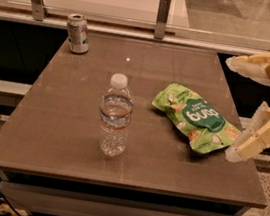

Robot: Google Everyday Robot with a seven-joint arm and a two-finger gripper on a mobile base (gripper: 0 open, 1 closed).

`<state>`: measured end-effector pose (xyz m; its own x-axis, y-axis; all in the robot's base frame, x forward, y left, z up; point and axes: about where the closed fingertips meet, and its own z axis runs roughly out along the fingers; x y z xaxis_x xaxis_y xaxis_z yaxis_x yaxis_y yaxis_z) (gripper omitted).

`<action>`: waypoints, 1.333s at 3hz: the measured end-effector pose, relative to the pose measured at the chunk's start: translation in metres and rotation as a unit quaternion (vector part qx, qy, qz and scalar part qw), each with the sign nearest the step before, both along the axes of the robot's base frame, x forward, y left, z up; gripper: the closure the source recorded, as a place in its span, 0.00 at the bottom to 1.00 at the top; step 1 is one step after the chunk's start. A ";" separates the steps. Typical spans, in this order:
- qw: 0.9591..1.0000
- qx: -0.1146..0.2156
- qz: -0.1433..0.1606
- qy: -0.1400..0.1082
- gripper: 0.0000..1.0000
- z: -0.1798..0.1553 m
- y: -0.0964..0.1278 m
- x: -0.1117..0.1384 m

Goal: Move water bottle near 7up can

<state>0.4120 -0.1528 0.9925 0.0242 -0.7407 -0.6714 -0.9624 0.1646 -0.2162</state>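
Note:
The water bottle (115, 115) stands upright near the middle front of the brown table (71, 95). It is clear and ribbed, with a white cap and a thin reddish band. The 7up can (78, 33) stands upright at the table's far left corner, well apart from the bottle. My gripper (232, 109) is at the right edge of the table, beside the green bag, far right of the bottle. Its two cream fingers (258, 138) are spread wide apart and hold nothing.
A flat green snack bag (196, 119) lies on the right half of the table, between the bottle and the gripper. A rail with metal posts (162, 15) runs along the table's far edge. Cables lie on the floor at the lower right.

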 end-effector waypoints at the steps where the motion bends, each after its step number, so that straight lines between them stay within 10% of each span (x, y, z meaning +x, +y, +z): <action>1: 0.996 0.078 0.029 -0.009 0.00 0.012 0.028 0.004; 2: 0.987 0.153 0.044 -0.011 0.00 0.025 0.060 0.010; 4: 0.984 0.169 0.047 -0.013 0.00 0.032 0.067 0.009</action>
